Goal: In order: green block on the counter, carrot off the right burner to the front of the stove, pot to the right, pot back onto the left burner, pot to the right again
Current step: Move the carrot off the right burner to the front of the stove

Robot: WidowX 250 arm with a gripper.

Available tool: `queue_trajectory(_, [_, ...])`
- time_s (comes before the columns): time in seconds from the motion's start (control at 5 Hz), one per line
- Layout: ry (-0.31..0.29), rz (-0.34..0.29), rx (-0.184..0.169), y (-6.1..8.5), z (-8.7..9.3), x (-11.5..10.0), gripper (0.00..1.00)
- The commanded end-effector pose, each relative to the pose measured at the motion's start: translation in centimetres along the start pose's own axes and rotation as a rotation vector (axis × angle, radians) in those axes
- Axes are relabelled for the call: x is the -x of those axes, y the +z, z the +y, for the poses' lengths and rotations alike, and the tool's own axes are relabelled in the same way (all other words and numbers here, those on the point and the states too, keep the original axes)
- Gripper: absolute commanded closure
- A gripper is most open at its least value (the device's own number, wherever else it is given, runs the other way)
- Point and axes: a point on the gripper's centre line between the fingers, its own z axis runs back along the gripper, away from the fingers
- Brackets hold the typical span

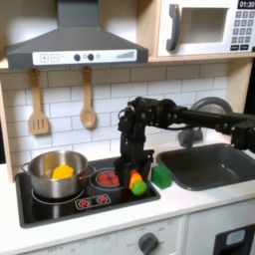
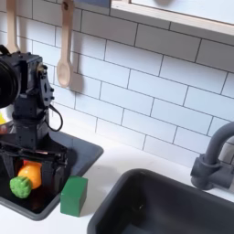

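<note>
The green block rests on the off-white counter, just off the black stove's right edge in both exterior views. The orange carrot lies on the stove's front right corner, its green tip toward the front. My gripper stands directly over the carrot, open, with a finger on each side of it. The steel pot sits on the left burner.
A yellow food piece lies inside the pot. A dark sink with a grey faucet lies at the first exterior view's right of the block. A spatula and a wooden spoon hang on the tiled wall.
</note>
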Motion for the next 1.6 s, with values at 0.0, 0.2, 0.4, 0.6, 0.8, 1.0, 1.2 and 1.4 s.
queue_trajectory(0.0, [0.001, 0.0, 0.0, 0.1, 0.0, 0.0, 0.0])
queue_trajectory(0.2, [0.002, -0.002, 0.001, 0.2, -0.1, 0.0, 0.0])
queue_trajectory(0.4, [0.014, -0.008, 0.013, 0.8, -0.1, -0.3, 0.0])
queue_trajectory(0.6, [0.021, -0.026, 0.024, 1.9, -0.4, -0.5, 0.0])
queue_trajectory(0.8, [0.014, -0.029, 0.036, 2.5, -0.6, -0.6, 0.0])
queue_trajectory(1.0, [0.024, -0.018, 0.045, 2.3, -0.5, -0.5, 0.0])
queue_trajectory(1.2, [0.029, -0.022, 0.059, 2.8, -0.4, -0.4, 0.0])
queue_trajectory(1.4, [0.041, -0.036, 0.06, 3.8, 0.1, -0.3, 0.0])
